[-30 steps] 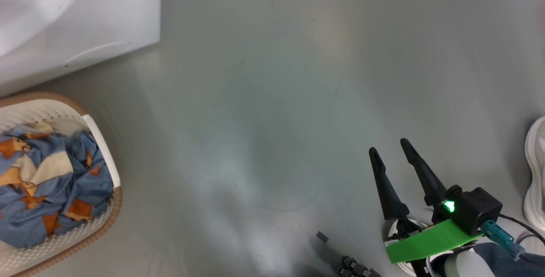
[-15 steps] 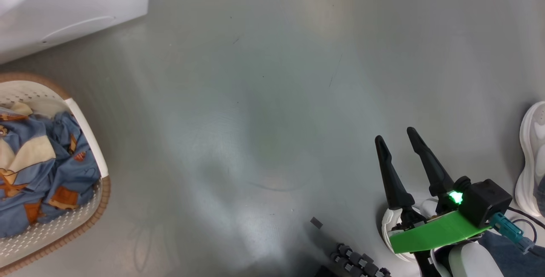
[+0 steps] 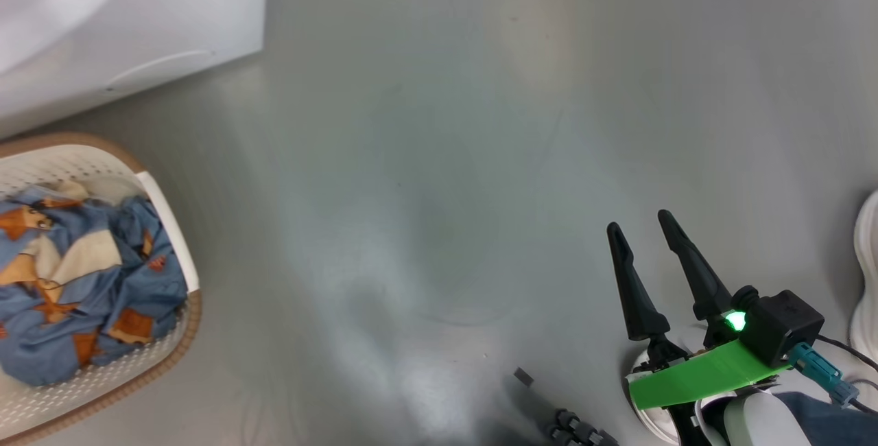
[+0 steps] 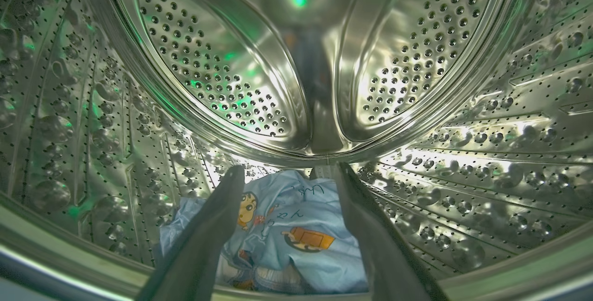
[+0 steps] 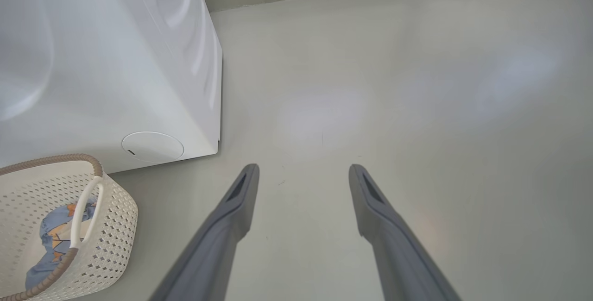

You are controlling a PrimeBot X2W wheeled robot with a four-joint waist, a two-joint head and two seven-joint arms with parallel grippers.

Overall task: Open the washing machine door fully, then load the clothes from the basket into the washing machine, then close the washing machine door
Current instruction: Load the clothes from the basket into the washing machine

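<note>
The left gripper [image 4: 289, 171] is reaching inside the perforated steel drum [image 4: 208, 74] of the washing machine [image 3: 137, 20], its two dark fingers standing wide apart with nothing clamped between them. Beyond and below those fingers, a piece of the clothes [image 4: 296, 231], light blue with orange-brown cartoon figures, is lying crumpled on the bottom of the drum near the front lip; whether either finger is touching the fabric cannot be told. The right gripper [image 3: 638, 221] is hanging over the bare grey floor [image 3: 439, 158] at the lower right of the head view, well apart from the machine, its jaws also spread wide and holding nothing. The basket [image 3: 192, 322] is sitting on the floor just beside the machine's white front corner, at the left edge of the head view, and more blue printed fabric with cream patches is lying bunched inside it, below the brown rim. At the far right edge of the head view, a white shoe [image 3: 865, 281] is showing on the floor, near the right arm.
</note>
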